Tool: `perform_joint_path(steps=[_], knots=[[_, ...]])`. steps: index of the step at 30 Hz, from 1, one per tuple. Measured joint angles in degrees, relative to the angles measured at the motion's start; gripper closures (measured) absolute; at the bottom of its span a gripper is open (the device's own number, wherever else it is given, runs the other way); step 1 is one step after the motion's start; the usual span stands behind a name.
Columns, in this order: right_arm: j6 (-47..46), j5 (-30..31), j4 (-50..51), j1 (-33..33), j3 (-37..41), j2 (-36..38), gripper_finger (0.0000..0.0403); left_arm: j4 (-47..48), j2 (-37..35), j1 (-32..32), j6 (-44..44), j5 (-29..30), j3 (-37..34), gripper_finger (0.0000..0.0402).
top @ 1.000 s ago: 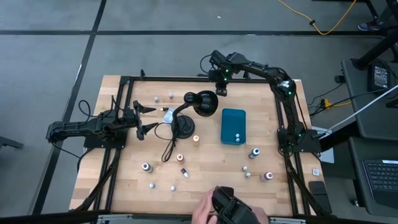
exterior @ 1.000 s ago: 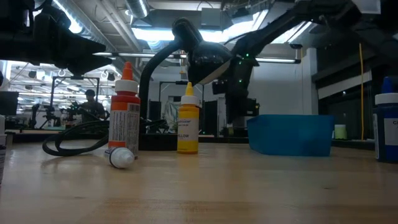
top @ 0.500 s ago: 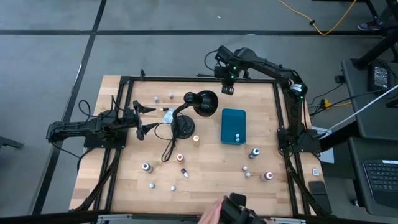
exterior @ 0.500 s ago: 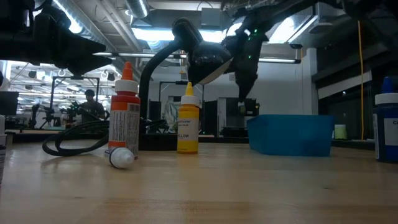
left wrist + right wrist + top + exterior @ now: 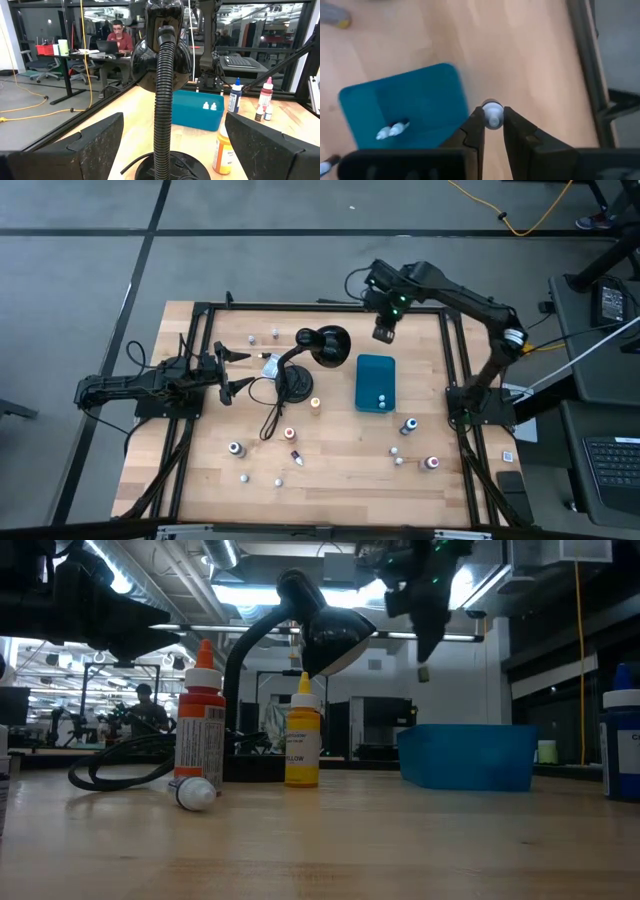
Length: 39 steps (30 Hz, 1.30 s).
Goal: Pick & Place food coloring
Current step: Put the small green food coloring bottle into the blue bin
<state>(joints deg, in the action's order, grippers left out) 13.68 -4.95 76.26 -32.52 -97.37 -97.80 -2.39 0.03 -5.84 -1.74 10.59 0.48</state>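
Note:
A tiny whitish food coloring bottle [image 5: 493,119] sits between the fingers of my right gripper [image 5: 383,333], which is shut on it high above the table's far side, just beyond the teal box [image 5: 376,382]. Two more small bottles [image 5: 380,400] lie inside that box. Several other bottles stand or lie on the wood, such as a yellow one [image 5: 315,404] and a blue-capped one [image 5: 408,425]. My left gripper [image 5: 232,372] waits open at the table's left, facing the black desk lamp [image 5: 310,355]. My right gripper pinches the little bottle between its two fingertips [image 5: 476,120]. Only the bottle's round white end [image 5: 493,113] shows between them. The fingers point steeply down from above. The bottle is lifted clear of the table and hangs just under the fingertips [image 5: 424,672].
The lamp's base and coiled cord [image 5: 272,415] fill the table's middle left. In the low view an orange bottle [image 5: 203,715], a yellow one [image 5: 302,735] and one lying down [image 5: 195,792] stand near. Bare wood lies right of the teal box.
My right gripper has risen from the table's far edge and travelled toward the right edge and the teal box, rolling a little, still shut on the small bottle. A person's hand at the near edge has drawn out of view.

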Motion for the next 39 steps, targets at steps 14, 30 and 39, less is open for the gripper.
perform_joint_path(steps=[14, 30, 39], knots=[[-17.68, 0.87, -16.12, 10.4, 30.42, 18.06, 0.0344, -0.01, 0.0, 0.0, 0.0, 0.0, 0.0, 0.0056], [-29.75, 3.91, -32.47, 19.09, 48.62, 18.97, 0.0344, 0.0, 0.0, 0.0, 0.0, 0.0, -0.01, 0.0056], [-33.24, 3.91, -38.15, 22.58, 52.59, 18.97, 0.0344, 0.0, 0.0, -0.01, 0.0, 0.0, -0.01, 0.0056]])
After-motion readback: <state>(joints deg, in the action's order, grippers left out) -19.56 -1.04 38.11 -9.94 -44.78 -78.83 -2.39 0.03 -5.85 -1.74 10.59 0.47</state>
